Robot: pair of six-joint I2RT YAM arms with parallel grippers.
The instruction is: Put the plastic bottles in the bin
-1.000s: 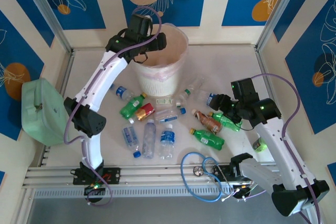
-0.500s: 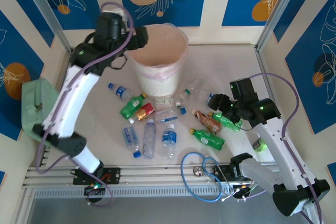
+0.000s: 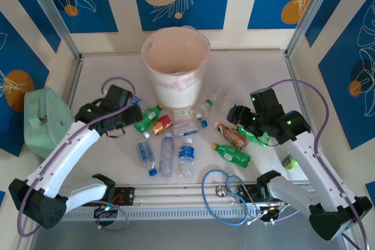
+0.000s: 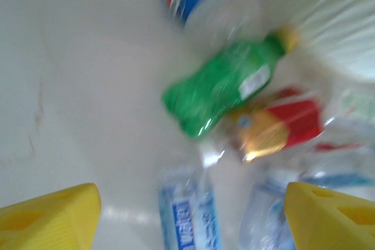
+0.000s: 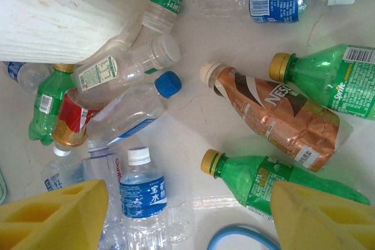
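My left claw [image 4: 190, 203] hangs released over a blurred green bottle [image 4: 220, 89], seemingly not touching it; my right claw [image 5: 188, 203] gapes empty near a brown bottle [image 5: 281, 115].

Whitish table [image 3: 263, 77], scattered plastic bottles [image 3: 232, 155], bin [image 3: 173, 91] standing upright

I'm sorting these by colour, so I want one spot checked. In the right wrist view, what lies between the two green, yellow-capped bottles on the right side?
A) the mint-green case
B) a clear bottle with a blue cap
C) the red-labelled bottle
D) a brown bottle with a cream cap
D: the brown bottle, cream cap toward the upper left, lies between the green Sprite bottle and the other green bottle.
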